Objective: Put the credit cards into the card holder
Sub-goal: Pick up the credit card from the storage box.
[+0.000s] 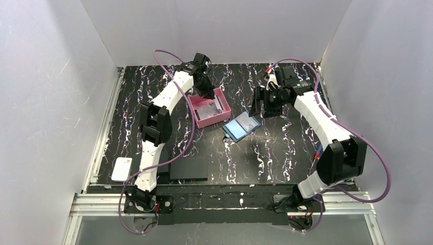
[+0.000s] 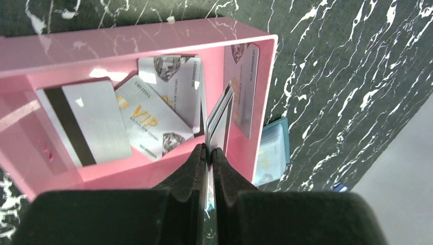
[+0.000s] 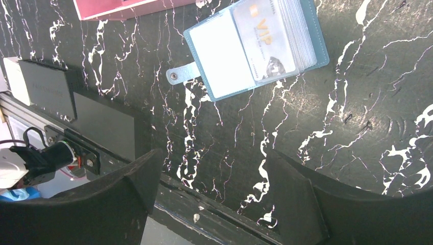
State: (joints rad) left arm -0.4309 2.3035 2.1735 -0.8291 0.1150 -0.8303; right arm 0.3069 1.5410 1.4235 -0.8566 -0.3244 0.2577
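The pink box stands at the middle back of the table. Several credit cards lie inside it: one with a black stripe [image 2: 87, 122], a VIP card [image 2: 148, 122], another behind it [image 2: 178, 81], and one leaning on the right wall [image 2: 244, 87]. My left gripper [image 1: 208, 94] [image 2: 210, 150] is above the box's right end, shut on a credit card [image 2: 220, 120] held edge-on, whose far end reaches down into the box. My right gripper [image 1: 259, 104] [image 3: 212, 158] hangs open with nothing between its fingers, to the right of the box.
A blue hinged case [image 1: 242, 125] [image 3: 255, 46] lies open beside the box, with cards in its sleeves. Flat black pads [image 1: 189, 168] [image 3: 104, 125] lie near the front edge. A white object [image 1: 121, 168] sits at the front left. White walls enclose the table.
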